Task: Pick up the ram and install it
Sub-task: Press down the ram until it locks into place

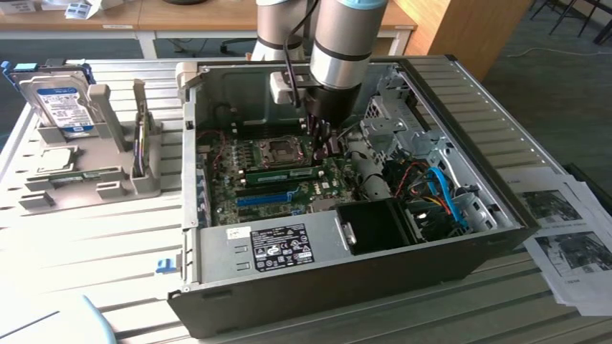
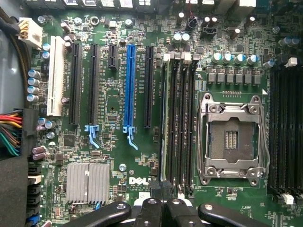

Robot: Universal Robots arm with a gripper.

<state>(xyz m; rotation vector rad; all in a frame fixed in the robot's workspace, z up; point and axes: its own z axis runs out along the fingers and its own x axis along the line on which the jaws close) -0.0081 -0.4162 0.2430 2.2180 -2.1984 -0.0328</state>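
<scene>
Gripper point(image 2: 163, 208) closed over motherboard point(image 2: 118, 142) marked DELL. Ram point(image 1: 282, 173) stands in black slot between CPU socket point(image 2: 230, 137) and blue slot point(image 2: 129, 85). Case point(image 1: 335, 287) on slatted table point(image 1: 96, 236); printed sheets point(image 1: 564, 229) at exterior view's right.

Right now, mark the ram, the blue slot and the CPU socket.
ram point(image 1: 282, 173), exterior view, middle of the green strip.
blue slot point(image 2: 130, 85), wrist view, midway along its length.
CPU socket point(image 2: 231, 139), wrist view, centre of the open socket inside the metal frame.
</scene>
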